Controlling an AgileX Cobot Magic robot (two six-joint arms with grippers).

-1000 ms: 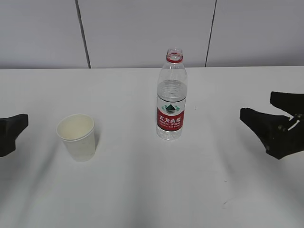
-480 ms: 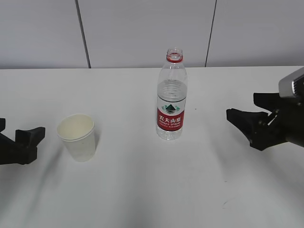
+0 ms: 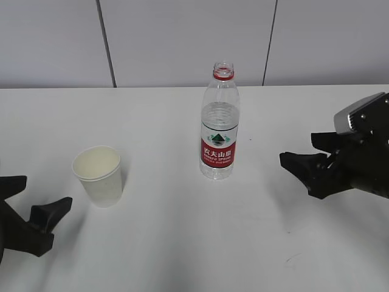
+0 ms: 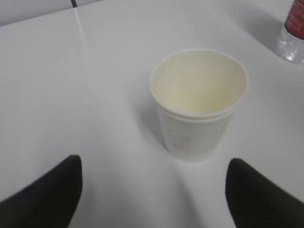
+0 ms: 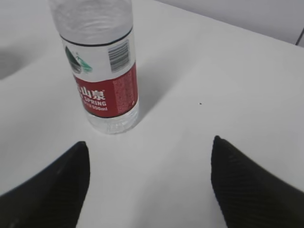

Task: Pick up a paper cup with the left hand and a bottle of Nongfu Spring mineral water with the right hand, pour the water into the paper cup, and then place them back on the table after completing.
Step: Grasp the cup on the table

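Note:
An empty white paper cup (image 3: 98, 175) stands upright on the white table (image 3: 182, 249), left of centre. It fills the middle of the left wrist view (image 4: 198, 102). The uncapped Nongfu Spring bottle (image 3: 219, 131), with its red label, stands at the centre, and the water (image 3: 219, 119) reaches up to its shoulder. The bottle also shows in the right wrist view (image 5: 99, 71). My left gripper (image 3: 39, 198) (image 4: 153, 161) is open and empty, a short way left of and in front of the cup. My right gripper (image 3: 298, 148) (image 5: 149, 142) is open and empty, to the right of the bottle and apart from it.
A grey panelled wall (image 3: 182, 36) rises behind the table's far edge. The bottle's base (image 4: 294, 38) shows at the top right of the left wrist view. A tiny dark speck (image 5: 200, 103) lies on the table near the bottle.
Both arms have moved inward. The left gripper has come closer to the cup and lower in view. The right gripper has moved left toward the bottle. Cup and bottle have not moved.

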